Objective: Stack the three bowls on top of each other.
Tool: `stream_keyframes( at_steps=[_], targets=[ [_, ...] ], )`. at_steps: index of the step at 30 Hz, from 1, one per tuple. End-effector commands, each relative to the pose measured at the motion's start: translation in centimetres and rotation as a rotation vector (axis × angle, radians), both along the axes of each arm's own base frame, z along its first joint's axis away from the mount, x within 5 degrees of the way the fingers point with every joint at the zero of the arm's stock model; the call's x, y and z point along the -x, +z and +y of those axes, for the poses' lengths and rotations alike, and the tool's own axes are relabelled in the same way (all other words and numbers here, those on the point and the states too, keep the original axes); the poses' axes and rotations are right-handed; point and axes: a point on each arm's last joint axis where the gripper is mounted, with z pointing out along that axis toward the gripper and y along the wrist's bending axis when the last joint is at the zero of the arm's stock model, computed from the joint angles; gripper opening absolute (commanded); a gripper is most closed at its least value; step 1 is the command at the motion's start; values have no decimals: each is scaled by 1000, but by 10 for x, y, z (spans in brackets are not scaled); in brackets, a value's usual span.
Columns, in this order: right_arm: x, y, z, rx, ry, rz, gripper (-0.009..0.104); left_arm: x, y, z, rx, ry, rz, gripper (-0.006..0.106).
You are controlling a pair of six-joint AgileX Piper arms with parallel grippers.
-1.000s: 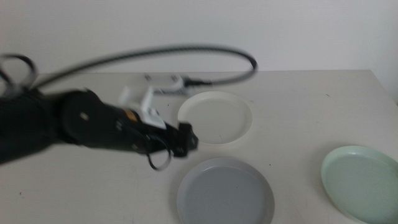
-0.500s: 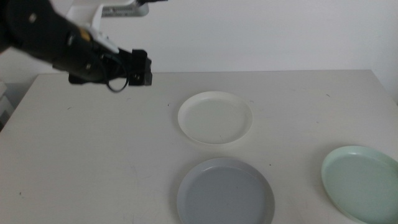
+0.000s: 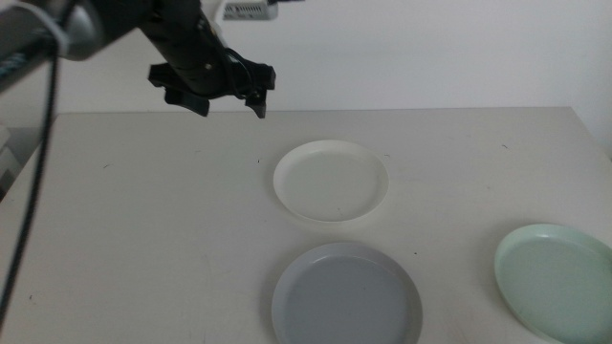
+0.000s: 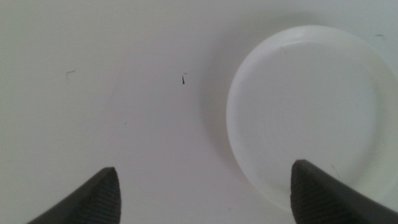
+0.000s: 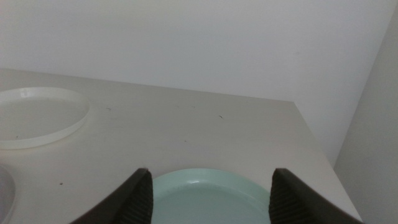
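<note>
Three bowls lie apart on the table in the middle view: the white bowl (image 3: pixel 331 180) in the centre, the grey bowl (image 3: pixel 346 298) at the front, the mint green bowl (image 3: pixel 557 282) at the front right. My left gripper (image 3: pixel 229 96) hangs high over the table's back left, open and empty. In the left wrist view the left gripper (image 4: pixel 205 180) looks down on bare table beside the white bowl (image 4: pixel 311 118). The right gripper (image 5: pixel 208 180) is open and empty, high by the mint green bowl (image 5: pixel 205 199), with the white bowl (image 5: pixel 37 118) farther off. The right arm is out of the middle view.
The table (image 3: pixel 143 220) ends at a white wall behind. The table's right edge (image 5: pixel 317 149) runs close to the mint green bowl. A black cable (image 3: pixel 24 229) hangs down at the far left.
The left arm rose from low beside the grey and white bowls to high at the back left, then swung right toward the white bowl. The bowls have not moved.
</note>
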Motion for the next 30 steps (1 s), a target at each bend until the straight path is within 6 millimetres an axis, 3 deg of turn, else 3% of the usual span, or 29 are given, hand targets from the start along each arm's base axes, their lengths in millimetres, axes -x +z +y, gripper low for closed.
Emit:
stream_keyframes(
  at_steps=[1, 6, 13, 21, 25, 30],
  targets=[
    [2, 11, -1, 15, -8, -109, 48, -7, 21, -5, 53, 12, -71, 105],
    [2, 11, -1, 15, -8, -109, 48, -33, -17, -20, 94, 13, 21, 105],
    [2, 11, -1, 15, -8, -109, 48, -50, -72, -28, 73, 3, 130, 105],
    [2, 11, -1, 15, -8, -109, 48, -59, -107, -34, 74, -23, 156, 104],
    [2, 11, -1, 15, -8, -109, 48, -62, -118, -35, 76, -27, 166, 92],
    [2, 11, -1, 15, -8, -109, 48, -62, -122, -36, 73, -32, 172, 57]
  ],
)
